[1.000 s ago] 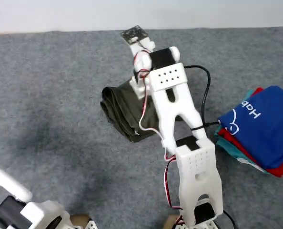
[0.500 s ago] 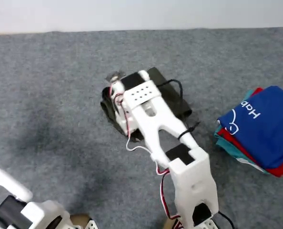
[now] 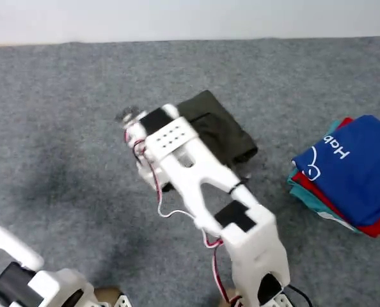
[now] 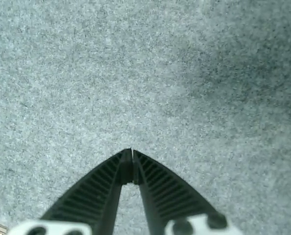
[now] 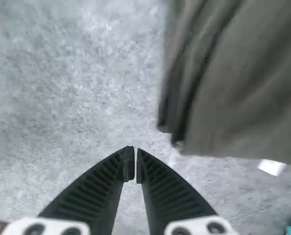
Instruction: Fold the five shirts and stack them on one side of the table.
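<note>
1. Left arm (image 3: pixel 23 275) is sitting at the near edge of the table (image 3: pixel 62 128). Left gripper (image 4: pixel 132 166) is hanging over bare grey surface, fingers pressed together and grasping nothing.
2. Right gripper (image 5: pixel 135 164) is hovering mid-table, clenched tip to tip with nothing in it, its tips pointing at bare table.
3. Shirt (image 3: pixel 222 131), dark olive and already folded, is lying mid-table with its near corner running under the right arm.
4. In the right wrist view the shirt's layered edge is sitting just beside the fingertips, not between them. Cannot tell whether it is touching them or just clear.
5. Handling, judging by look: the cloth is soft, light and limp, so it is likely sagging and unfolding if lifted by one layer. It is probably dragging rather than sliding on the rough table.
6. Best hold, I'm guessing, is the thick folded edge nearest the gripper. The fingers would need opening first, then pinching all layers together, low to the table.
7. Stack (image 3: pixel 353 173) is sitting farther off at the right side, blue on top with red and teal edges showing beneath, well apart from the shirt.
8. Shirt is looking like the one not yet stacked.
</note>
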Robot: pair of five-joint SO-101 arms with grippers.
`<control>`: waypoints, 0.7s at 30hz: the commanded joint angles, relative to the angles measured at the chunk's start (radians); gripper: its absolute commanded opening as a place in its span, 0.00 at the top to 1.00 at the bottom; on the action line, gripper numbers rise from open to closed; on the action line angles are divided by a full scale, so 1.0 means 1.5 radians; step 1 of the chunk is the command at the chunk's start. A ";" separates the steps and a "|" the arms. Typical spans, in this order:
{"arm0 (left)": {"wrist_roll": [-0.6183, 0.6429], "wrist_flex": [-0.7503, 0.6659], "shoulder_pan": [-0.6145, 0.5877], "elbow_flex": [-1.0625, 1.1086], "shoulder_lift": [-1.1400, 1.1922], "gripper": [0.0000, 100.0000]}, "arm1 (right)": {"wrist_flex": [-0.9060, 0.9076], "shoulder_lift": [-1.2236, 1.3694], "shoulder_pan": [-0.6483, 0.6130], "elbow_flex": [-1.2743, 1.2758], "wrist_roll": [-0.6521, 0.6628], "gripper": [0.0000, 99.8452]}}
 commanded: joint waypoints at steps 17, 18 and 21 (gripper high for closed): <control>0.005 0.003 0.000 -0.019 -0.031 0.99 | -0.063 0.124 0.058 -0.004 0.006 0.99; 0.005 0.004 -0.001 -0.019 -0.031 0.99 | -0.048 0.124 0.044 -0.004 0.006 0.99; 0.005 0.005 -0.001 -0.019 -0.029 0.99 | -0.009 0.117 0.019 -0.004 0.009 0.99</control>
